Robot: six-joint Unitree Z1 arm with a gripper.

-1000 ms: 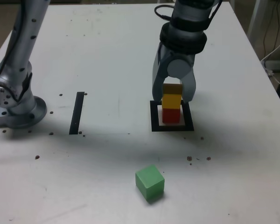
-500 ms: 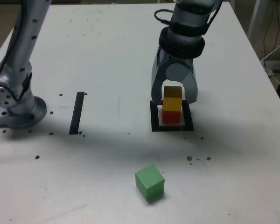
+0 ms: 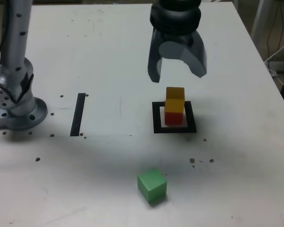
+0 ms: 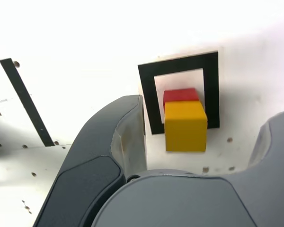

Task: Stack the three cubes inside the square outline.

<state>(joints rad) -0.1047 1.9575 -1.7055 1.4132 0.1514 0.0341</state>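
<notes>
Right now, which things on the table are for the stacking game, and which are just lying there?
For the game: yellow cube on red cube, inside the square outline; green cube, off by itself; the open gripper.

Just lying there: black strip, dark specks.

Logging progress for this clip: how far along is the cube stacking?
Done: the small yellow matte cube sits on the small red matte cube inside the thick black square outline. In hand: nothing; the gripper hangs above the stack, jaws open and empty. Left: the small green matte cube lies alone on the white table, not yet stacked.
</notes>
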